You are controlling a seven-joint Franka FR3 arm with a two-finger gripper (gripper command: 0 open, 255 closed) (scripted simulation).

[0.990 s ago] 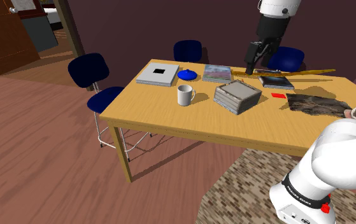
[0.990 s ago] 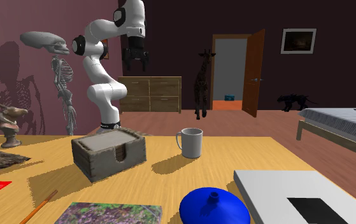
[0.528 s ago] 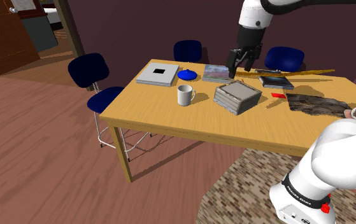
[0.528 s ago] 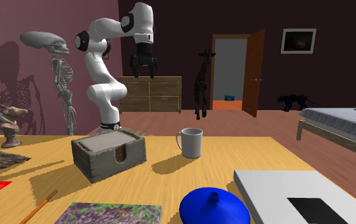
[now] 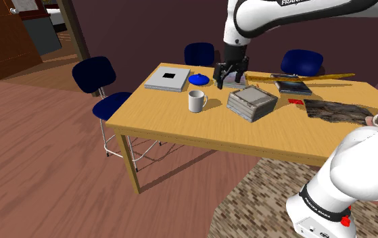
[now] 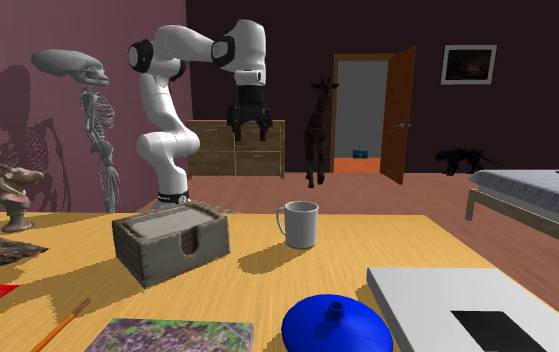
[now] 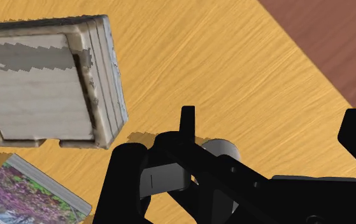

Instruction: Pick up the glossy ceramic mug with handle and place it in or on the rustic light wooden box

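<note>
Wooden table (image 5: 174,125) in a maroon-walled room bears white mug (image 5: 196,101) and box (image 5: 251,103); fingers (image 7: 127,184) hang apart, empty.

Shoulder camera: high, beside stand (image 5: 268,196), faces down and across bench (image 5: 174,128); box (image 5: 251,103) at mid distance.

Second exterior camera: low, barely above bench top, close to box, on side of box opposite arm (image 6: 162,120); faces arm, with dresser (image 6: 235,148) and doorway (image 6: 362,120) beyond box.

Wrist camera: on tool (image 5: 230,78), above bench, looks steeply down; box close.

Shared: box and bench top in all three; shoulder and second exterior views see box from opposite sides, both with mug (image 5: 196,101) beside box.
</note>
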